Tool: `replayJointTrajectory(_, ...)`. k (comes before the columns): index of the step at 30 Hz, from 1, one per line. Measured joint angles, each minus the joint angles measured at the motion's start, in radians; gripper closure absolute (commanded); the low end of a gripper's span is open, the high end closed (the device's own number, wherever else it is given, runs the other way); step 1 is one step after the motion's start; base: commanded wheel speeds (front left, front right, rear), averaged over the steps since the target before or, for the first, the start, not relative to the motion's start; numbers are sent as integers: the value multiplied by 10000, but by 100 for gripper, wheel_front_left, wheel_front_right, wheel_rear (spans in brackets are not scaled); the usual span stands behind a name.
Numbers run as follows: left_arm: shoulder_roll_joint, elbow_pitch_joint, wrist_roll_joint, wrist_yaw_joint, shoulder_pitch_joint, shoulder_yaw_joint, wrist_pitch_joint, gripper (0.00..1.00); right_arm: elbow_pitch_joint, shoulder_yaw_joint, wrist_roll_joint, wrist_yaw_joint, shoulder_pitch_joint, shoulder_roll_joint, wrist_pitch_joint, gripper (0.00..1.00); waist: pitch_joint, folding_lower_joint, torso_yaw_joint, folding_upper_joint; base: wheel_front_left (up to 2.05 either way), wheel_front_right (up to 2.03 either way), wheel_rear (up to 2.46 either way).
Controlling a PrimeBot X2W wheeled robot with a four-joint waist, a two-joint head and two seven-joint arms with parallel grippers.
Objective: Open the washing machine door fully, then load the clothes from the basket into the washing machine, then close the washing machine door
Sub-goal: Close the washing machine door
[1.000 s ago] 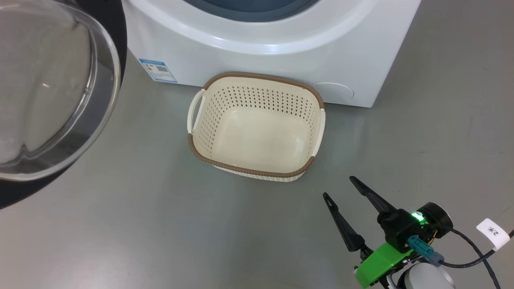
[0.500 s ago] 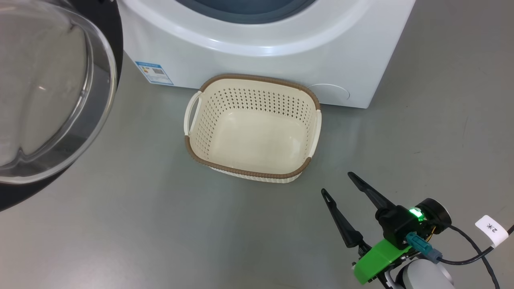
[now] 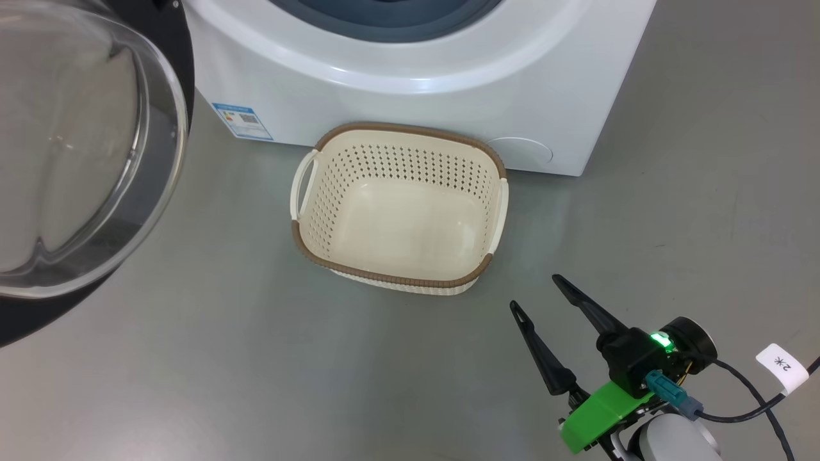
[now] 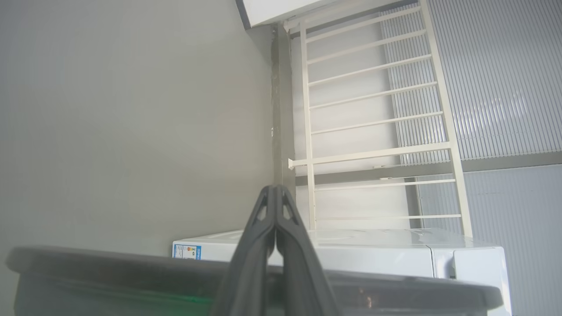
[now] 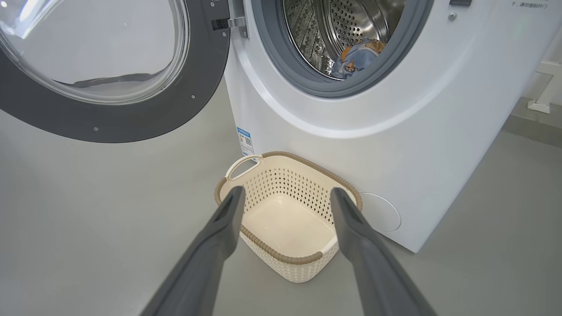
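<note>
The white washing machine (image 3: 410, 83) stands with its washing machine door (image 3: 77, 147) swung wide open to the left, glass bowl facing me. In the right wrist view the door (image 5: 109, 118) hangs beside the steel drum, where blue and orange clothes (image 5: 358, 55) lie. The cream basket (image 3: 384, 276) sits on the floor against the machine's front with nothing in it. My right gripper (image 3: 534, 291) hovers open at the lower right, a short way in front of the basket (image 5: 281, 256), nothing between its fingers. My left gripper (image 4: 274, 188) is shut and holds nothing, above the door's dark edge (image 4: 131, 267).
Grey floor spreads in front and to both sides of the machine. A round filter cover (image 3: 519, 150) sits low on the machine's front. A cable with a white tag (image 3: 781, 365) trails by my right wrist. A white barred frame (image 4: 373, 109) stands behind the machine.
The head view has shifted slightly, so machine and basket sit a little lower and more left. The right gripper stays open in about the same place.
</note>
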Motion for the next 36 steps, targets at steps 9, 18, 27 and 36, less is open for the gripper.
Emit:
replayJointTrajectory(9, -98, -612, -81, -4, 419, -416, 1078, 100, 27, -35, 0, 0, 1, 69, 0, 0, -200, 0, 11, 0, 0, 0, 0)
replayJointTrajectory(18, -407, -1336, -238, -44, 1183, -794, 2359, 100, 100, 8, 6, 0, 14, 142, 0, 0, -521, 0, 20, 0, 0, 0, 0)
replayJointTrajectory(27, -1068, -2913, -936, -42, 2336, -1112, 4297, 100, 142, 12, 23, 0, 54, 238, 0, 0, -973, 0, -8, 0, 0, 0, 0)
replayJointTrajectory(36, -2132, -5047, -1624, -42, 3620, -1486, 5858, 100, 159, -13, 109, 0, 274, 391, 0, 0, -1366, 0, -41, 0, 0, 0, 0)
